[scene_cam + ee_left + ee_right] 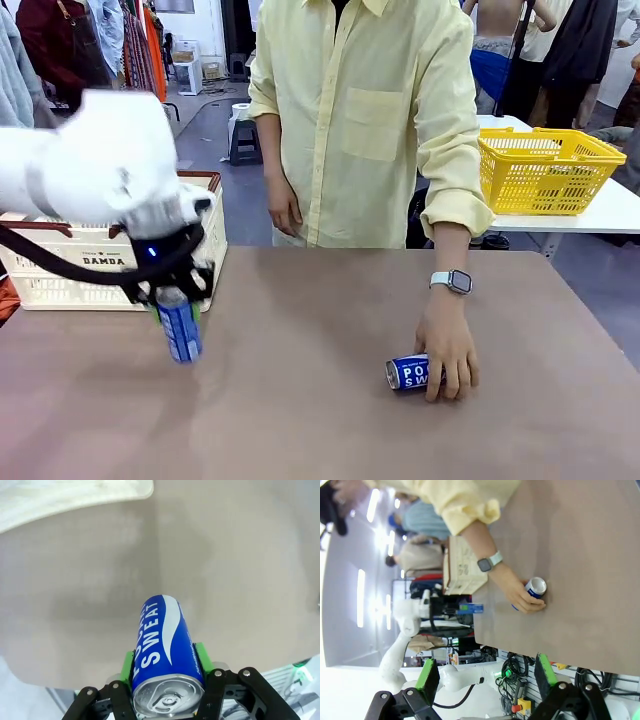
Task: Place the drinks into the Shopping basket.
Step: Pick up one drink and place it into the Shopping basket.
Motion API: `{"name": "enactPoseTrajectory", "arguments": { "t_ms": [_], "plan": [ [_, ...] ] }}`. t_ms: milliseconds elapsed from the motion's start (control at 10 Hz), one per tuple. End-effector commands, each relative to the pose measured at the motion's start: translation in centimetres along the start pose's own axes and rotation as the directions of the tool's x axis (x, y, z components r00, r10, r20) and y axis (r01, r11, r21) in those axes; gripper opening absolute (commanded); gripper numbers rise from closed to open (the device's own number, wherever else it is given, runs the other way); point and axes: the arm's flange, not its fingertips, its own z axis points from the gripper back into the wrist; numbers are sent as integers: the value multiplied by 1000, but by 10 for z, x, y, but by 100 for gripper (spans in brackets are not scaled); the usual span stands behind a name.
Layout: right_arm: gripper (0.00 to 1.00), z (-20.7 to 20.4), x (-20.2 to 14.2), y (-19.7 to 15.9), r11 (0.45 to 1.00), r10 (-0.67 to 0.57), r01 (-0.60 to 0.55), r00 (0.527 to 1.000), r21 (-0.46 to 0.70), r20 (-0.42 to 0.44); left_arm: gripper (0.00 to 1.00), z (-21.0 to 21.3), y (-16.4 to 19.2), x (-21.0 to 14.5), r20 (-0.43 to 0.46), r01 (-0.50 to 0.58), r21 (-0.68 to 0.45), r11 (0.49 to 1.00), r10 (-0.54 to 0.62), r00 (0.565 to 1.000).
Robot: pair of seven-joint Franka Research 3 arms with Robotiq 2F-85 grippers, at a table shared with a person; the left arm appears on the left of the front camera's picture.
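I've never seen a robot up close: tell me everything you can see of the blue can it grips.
The blue can is slim, metal-looking, with white "SWEAT" lettering and a silver pull-tab top. It stands upright over the table, before the cream basket, clamped near its top between the green pads of the left tool. Whether its base touches the table is unclear.

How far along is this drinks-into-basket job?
Nothing can be confirmed done: the inside of the Shopping basket is hidden by the left arm. In hand: the left claw grips one blue can near the basket. Left: a second blue can lying under the person's hand.
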Motion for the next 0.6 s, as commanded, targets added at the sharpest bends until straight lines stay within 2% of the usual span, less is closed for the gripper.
{"name": "enactPoseTrajectory", "arguments": {
  "t_ms": [0,100,300,400,500],
  "plan": [
    [100,1,2,3,999,27,-27,1000,26,14,0,87,44,2,80,91,-4,996,-91,993],
    [100,1,2,3,999,27,-27,1000,26,14,0,116,64,2,78,168,-21,986,-166,983],
    [100,1,2,3,999,27,-27,1000,26,14,0,150,93,-15,111,192,-110,975,-180,977],
    [100,1,2,3,999,27,-27,1000,26,14,0,153,100,-28,119,167,-166,972,-148,982],
    [100,1,2,3,999,27,-27,1000,26,14,0,145,103,-47,-36,36,-209,977,-45,998]
  ]
}}
